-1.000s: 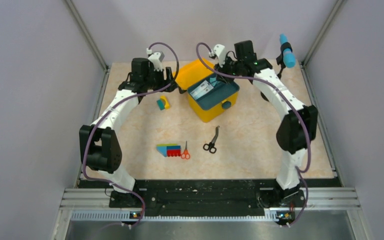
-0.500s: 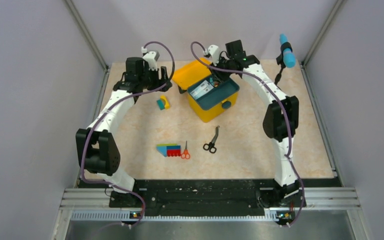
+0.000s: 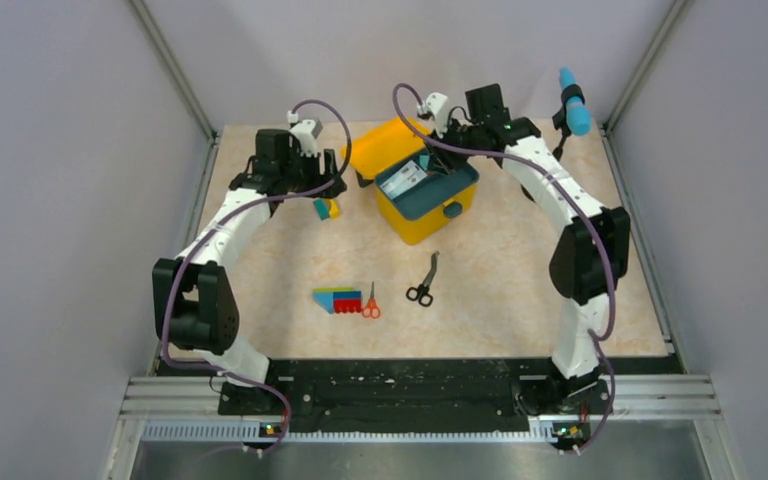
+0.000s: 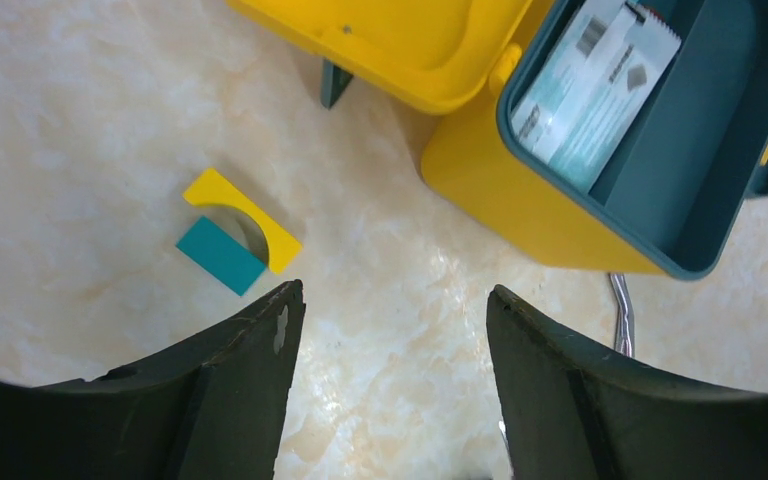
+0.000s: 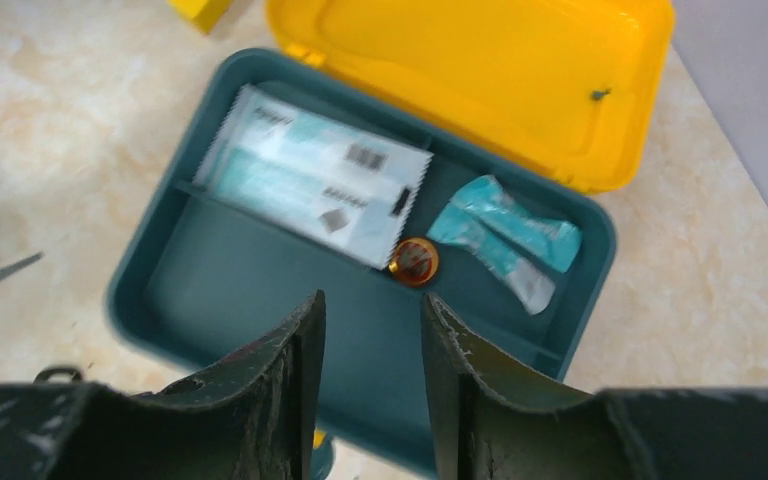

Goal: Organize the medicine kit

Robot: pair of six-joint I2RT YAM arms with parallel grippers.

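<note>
The medicine kit (image 3: 426, 195) is a yellow box standing open at the back middle, its lid (image 3: 385, 147) folded back to the left. Its dark teal tray (image 5: 210, 290) holds white and teal sachets (image 5: 315, 185), a small orange round tin (image 5: 414, 262) and a teal wrapped packet (image 5: 505, 235). My right gripper (image 3: 447, 143) hovers over the tray (image 5: 372, 305), open and empty. My left gripper (image 3: 328, 185) is open and empty, above the table left of the kit (image 4: 395, 300); the kit's yellow wall (image 4: 520, 200) lies ahead to its right.
A small yellow and teal block (image 3: 326, 208) lies just left of the kit, also in the left wrist view (image 4: 235, 235). Black scissors (image 3: 424, 280), small orange scissors (image 3: 370, 303) and a multicoloured block (image 3: 337, 299) lie nearer. A blue cylinder (image 3: 574, 102) stands back right.
My left gripper has moved slightly nearer, over the yellow and teal block. My right gripper has barely moved and is still over the kit. Nothing was picked up.
</note>
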